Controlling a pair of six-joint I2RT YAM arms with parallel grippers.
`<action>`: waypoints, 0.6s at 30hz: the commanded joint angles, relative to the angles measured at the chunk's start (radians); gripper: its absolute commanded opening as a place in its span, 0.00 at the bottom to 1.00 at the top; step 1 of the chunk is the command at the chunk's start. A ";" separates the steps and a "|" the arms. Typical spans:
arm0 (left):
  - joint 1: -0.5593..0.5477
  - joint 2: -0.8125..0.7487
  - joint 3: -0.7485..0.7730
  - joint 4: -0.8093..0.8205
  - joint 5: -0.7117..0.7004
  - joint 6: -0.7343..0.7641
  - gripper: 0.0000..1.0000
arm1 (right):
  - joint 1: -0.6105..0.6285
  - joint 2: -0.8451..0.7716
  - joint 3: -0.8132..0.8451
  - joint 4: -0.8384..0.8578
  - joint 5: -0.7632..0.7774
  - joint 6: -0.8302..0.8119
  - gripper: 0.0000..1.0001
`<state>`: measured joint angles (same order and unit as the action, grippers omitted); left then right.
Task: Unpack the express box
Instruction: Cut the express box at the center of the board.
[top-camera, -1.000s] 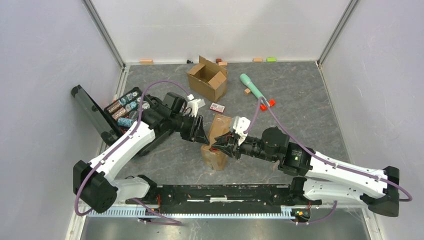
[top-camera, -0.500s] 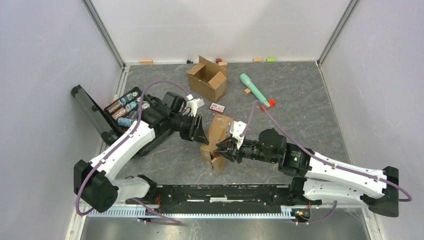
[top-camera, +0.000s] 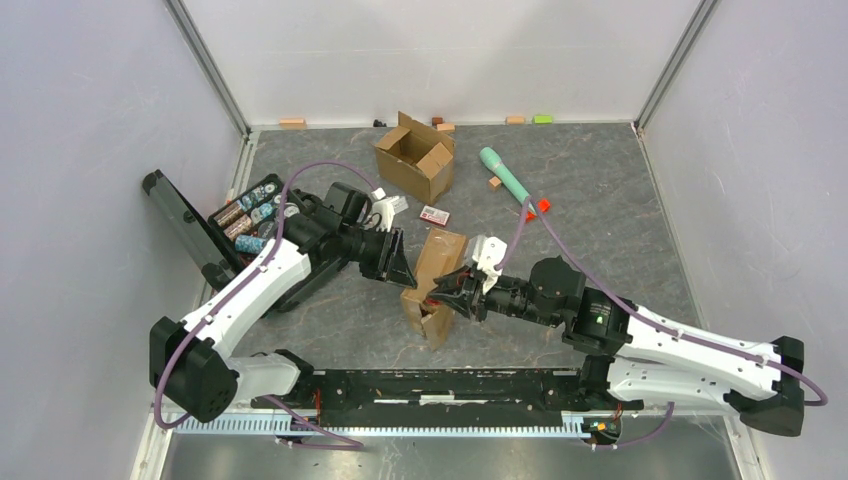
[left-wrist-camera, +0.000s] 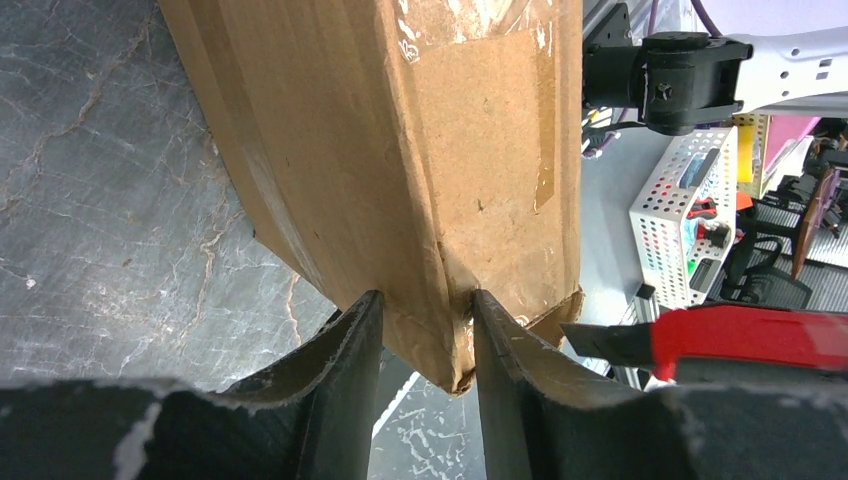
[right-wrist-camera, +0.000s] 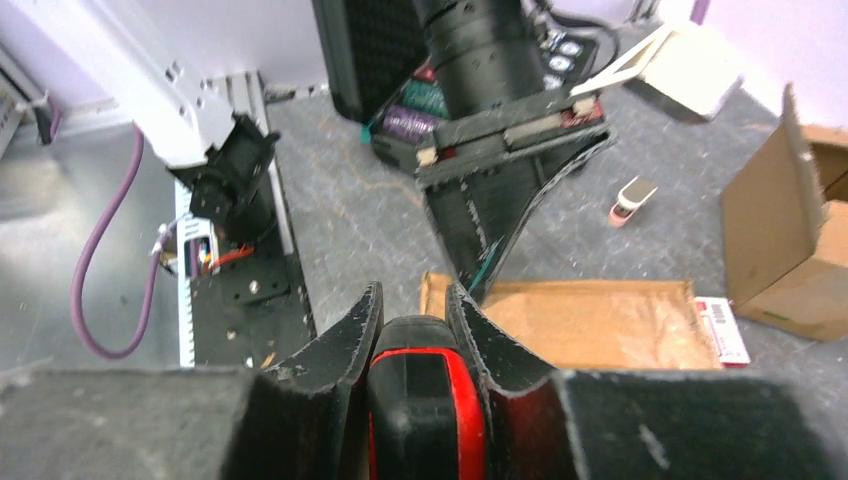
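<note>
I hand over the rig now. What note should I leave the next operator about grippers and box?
Left gripper: shut on an edge of the express box, mid-table.
Right gripper: shut on a red utility knife, blade close to the box's near end.
Done: box held, knife in hand; tape cut at the near end.
Left: finish opening box, empty it.

We count two cardboard boxes: one taped box and one open box. There is one red-and-black utility knife, one open black case holding cylinders too small for us to count, one teal pen-shaped tool and one red-and-white packet. Along the far wall we make out about six small blocks. On the floor lie one tan block and two red pieces.
</note>
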<state>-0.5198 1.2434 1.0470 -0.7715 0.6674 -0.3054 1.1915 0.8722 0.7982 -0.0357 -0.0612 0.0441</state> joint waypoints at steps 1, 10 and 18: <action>0.010 0.013 -0.003 -0.017 -0.077 0.072 0.44 | 0.005 0.014 0.041 0.181 0.094 0.013 0.00; 0.010 0.006 -0.010 -0.017 -0.070 0.074 0.44 | 0.005 0.069 0.017 0.255 0.120 0.035 0.00; 0.010 0.005 -0.015 -0.016 -0.068 0.077 0.44 | 0.005 0.069 -0.007 0.242 0.103 0.048 0.00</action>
<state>-0.5171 1.2430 1.0466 -0.7719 0.6727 -0.3019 1.1915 0.9501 0.7963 0.1471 0.0383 0.0807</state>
